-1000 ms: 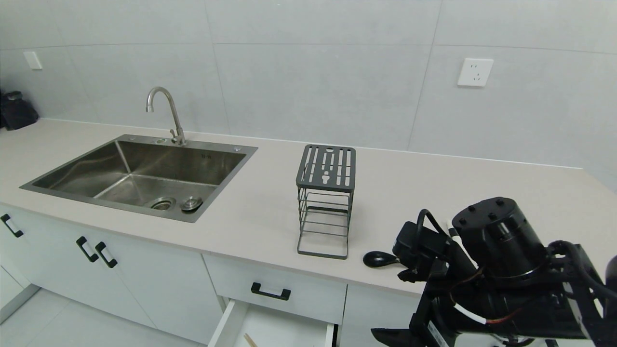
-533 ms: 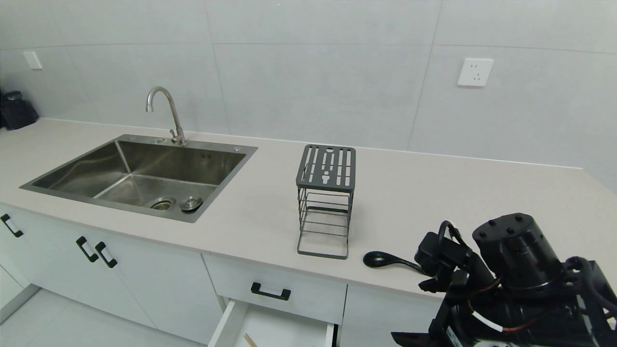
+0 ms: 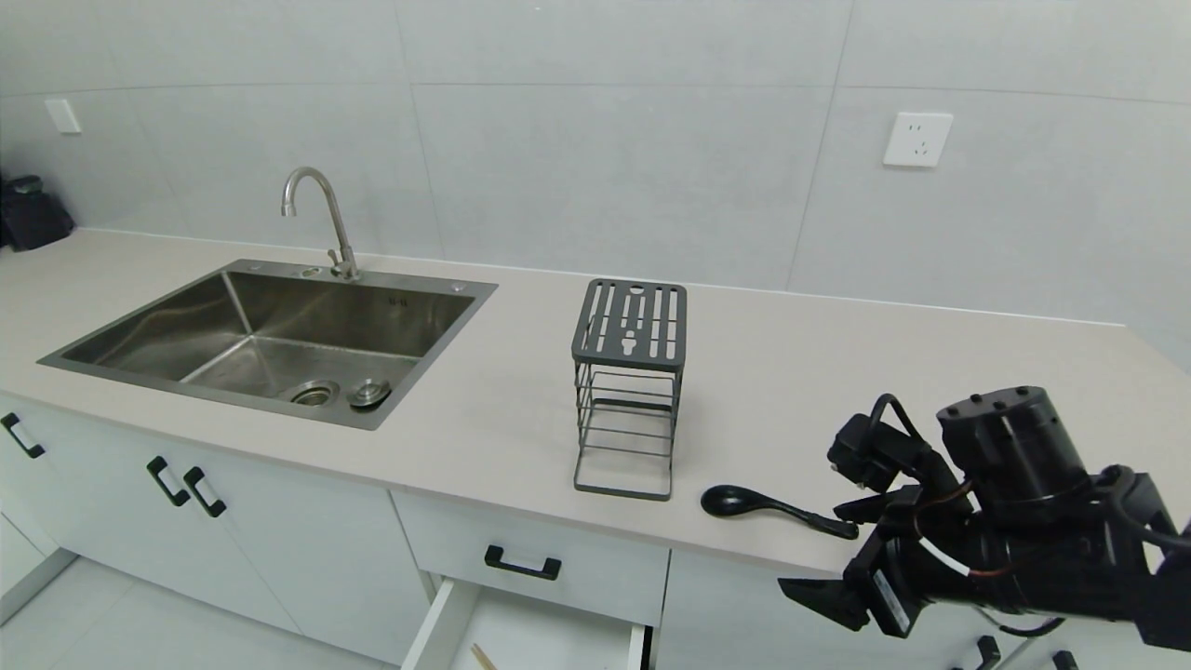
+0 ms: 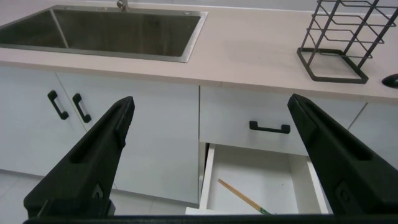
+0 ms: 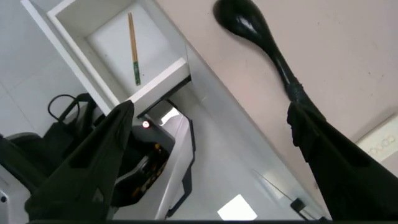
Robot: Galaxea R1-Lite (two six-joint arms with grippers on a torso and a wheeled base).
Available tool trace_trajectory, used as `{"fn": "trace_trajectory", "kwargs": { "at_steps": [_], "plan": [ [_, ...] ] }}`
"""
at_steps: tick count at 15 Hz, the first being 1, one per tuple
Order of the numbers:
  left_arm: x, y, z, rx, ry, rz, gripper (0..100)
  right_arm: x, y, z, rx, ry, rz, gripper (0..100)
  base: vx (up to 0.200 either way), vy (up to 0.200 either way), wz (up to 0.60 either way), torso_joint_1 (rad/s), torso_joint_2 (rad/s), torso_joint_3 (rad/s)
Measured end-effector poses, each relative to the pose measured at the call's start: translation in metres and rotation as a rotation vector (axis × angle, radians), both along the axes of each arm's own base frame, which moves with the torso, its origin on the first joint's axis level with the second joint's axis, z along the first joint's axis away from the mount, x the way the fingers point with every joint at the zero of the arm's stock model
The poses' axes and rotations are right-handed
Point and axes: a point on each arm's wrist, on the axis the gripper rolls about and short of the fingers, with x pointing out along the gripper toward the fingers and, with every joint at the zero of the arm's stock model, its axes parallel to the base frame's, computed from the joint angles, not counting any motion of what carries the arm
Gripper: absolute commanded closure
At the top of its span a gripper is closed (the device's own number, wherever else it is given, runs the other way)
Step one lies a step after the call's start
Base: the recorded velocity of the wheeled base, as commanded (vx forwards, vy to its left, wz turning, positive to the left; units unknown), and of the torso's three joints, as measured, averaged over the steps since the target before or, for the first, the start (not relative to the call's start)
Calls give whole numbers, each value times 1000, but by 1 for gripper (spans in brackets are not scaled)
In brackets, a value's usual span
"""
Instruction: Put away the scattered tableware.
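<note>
Along the far wall runs the pale bench (image 3: 502,419), with the steel sink (image 3: 205,395) sunk into its left half. Below its near edge, roughly under the rack, a white drawer (image 3: 521,642) stands pulled open. The dark wire rack (image 3: 629,391) sits upright mid-bench, well right of the sink.

The right arm (image 3: 1010,456) hangs off the near right corner of the bench. Its jaws are spread wide and grasp nothing. The left jaws are likewise released and empty, hovering well above bench height in front of the cabinet doors, with the open drawer lower down beyond them.

The black spoon (image 3: 777,512) lies flat on the bench near its front edge, just right of the rack's foot. Its bowl points toward the rack and its handle toward the right jaws. From the right wrist view the handle's tip (image 5: 292,90) comes up against one finger; I cannot tell whether they touch. A single chopstick (image 4: 242,196) already lies in the drawer.

To my eye the spoon is the piece to fetch now. The handle is thin and lies low, so the jaws should straddle it crosswise, partway up from the tip. They should drop until the fingers nearly brush the bench and close squarely. A pinch at the very end would likely let the bowl swing or slip.
</note>
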Motion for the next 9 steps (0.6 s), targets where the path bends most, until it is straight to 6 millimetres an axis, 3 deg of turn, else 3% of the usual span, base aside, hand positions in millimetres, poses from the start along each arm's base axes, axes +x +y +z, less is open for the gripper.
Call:
{"fn": "trace_trajectory", "kwargs": {
  "at_steps": [9],
  "plan": [
    [0,0,0,0,0,0,0,47,-11,-20,-46,0,26,0,0,0,0,0,0,0]
  ]
}}
